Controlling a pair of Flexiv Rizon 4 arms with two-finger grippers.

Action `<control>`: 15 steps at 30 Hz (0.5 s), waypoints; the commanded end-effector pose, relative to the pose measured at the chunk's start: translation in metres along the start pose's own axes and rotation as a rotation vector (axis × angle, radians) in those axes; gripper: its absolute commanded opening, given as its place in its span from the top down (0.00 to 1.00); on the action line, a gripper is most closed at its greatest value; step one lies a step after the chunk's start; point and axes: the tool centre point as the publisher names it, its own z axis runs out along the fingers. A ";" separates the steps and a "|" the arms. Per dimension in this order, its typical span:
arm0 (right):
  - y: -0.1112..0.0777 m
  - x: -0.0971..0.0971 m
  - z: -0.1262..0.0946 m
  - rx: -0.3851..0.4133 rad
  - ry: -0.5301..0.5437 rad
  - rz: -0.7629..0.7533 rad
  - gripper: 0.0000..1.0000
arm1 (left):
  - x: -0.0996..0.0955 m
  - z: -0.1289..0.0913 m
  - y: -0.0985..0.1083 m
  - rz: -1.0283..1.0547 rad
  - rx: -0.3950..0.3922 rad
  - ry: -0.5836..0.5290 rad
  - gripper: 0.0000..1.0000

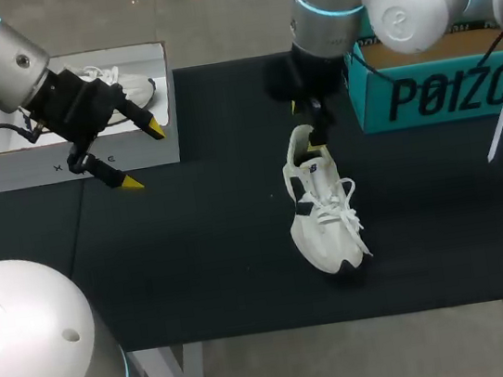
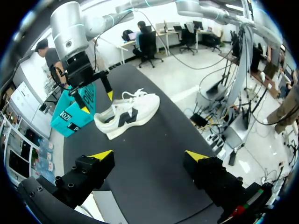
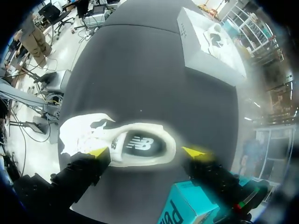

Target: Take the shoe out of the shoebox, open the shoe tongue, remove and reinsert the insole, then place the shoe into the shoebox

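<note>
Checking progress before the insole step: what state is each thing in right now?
shoe: out of its box, upright on the table.
insole: seated inside the shoe.
white shoebox: open, second shoe inside.
right tool: open, over the shoe's opening.
left tool: open, empty.
</note>
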 end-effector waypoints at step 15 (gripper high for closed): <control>-0.006 -0.035 0.054 0.032 0.005 0.084 0.00 | 0.000 0.000 0.000 0.000 -0.003 0.002 0.00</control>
